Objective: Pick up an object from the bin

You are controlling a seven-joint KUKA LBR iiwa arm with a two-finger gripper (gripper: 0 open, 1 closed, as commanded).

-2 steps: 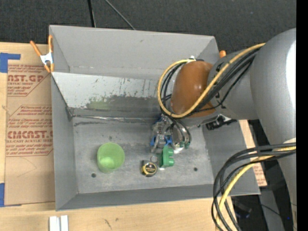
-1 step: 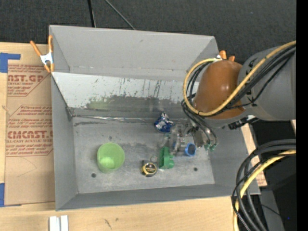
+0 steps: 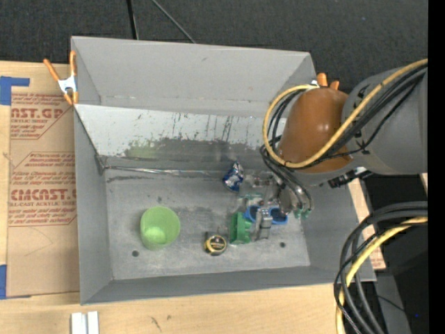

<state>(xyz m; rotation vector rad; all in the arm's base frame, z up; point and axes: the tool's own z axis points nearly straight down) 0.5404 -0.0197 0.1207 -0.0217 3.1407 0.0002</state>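
My gripper (image 3: 266, 211) is low over the right part of the bin floor, under the arm's orange cover. Right against its left side lies a small green block (image 3: 241, 229); whether the block is gripped I cannot tell. A small round black-and-gold thing (image 3: 216, 243) lies just left of the block, near the front wall. A crumpled blue-and-white thing (image 3: 233, 177) rests behind the gripper, by the back wall's foot.
A light green cup (image 3: 160, 227) lies on its side at the left of the bin floor, well away from the gripper. The arm and its cables cover part of the bin's right wall.
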